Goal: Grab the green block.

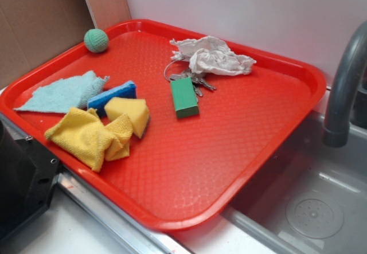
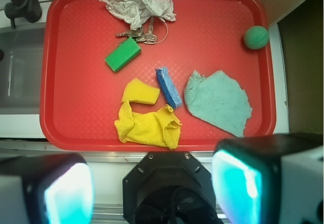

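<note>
The green block (image 1: 184, 97) lies flat near the middle of the red tray (image 1: 258, 133), touching a bunch of keys (image 1: 195, 79). In the wrist view the block (image 2: 123, 54) lies in the tray's upper left part, far ahead of my gripper (image 2: 152, 188). The gripper is open and empty, its two fingers wide apart at the bottom of the wrist view, held over the counter off the tray's near edge. In the exterior view only a black part of the arm (image 1: 23, 179) shows at the bottom left.
On the tray lie a crumpled white paper (image 1: 212, 56), a blue sponge (image 1: 113, 96), a yellow sponge (image 1: 129, 113), a yellow cloth (image 1: 89, 136), a light blue cloth (image 1: 63, 93) and a teal knitted ball (image 1: 96, 40). A sink (image 1: 309, 202) with a grey tap (image 1: 344, 88) lies right.
</note>
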Tool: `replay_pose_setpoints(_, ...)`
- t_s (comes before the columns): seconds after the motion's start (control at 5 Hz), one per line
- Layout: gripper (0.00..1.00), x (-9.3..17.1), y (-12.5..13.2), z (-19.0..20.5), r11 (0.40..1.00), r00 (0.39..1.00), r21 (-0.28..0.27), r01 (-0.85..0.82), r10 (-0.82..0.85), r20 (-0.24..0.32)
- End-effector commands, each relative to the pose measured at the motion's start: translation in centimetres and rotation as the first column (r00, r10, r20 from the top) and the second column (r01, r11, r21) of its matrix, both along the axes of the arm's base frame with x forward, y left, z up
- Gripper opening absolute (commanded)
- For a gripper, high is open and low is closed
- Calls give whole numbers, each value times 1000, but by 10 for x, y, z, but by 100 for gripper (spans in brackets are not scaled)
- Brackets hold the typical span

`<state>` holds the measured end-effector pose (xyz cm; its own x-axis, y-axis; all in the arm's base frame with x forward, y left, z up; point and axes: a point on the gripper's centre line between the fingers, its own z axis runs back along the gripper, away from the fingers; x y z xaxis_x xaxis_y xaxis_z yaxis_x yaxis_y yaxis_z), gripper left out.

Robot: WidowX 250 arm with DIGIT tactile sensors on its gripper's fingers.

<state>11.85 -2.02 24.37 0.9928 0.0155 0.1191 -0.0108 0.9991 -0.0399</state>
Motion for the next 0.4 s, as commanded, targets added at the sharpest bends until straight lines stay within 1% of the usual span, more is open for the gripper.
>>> replay_pose_setpoints(0.0,100,0,0,0,1000,1000,0,0,0,0)
replay_pose_setpoints(0.2,100,16,-2,-9,983,982,14,-185,184,46)
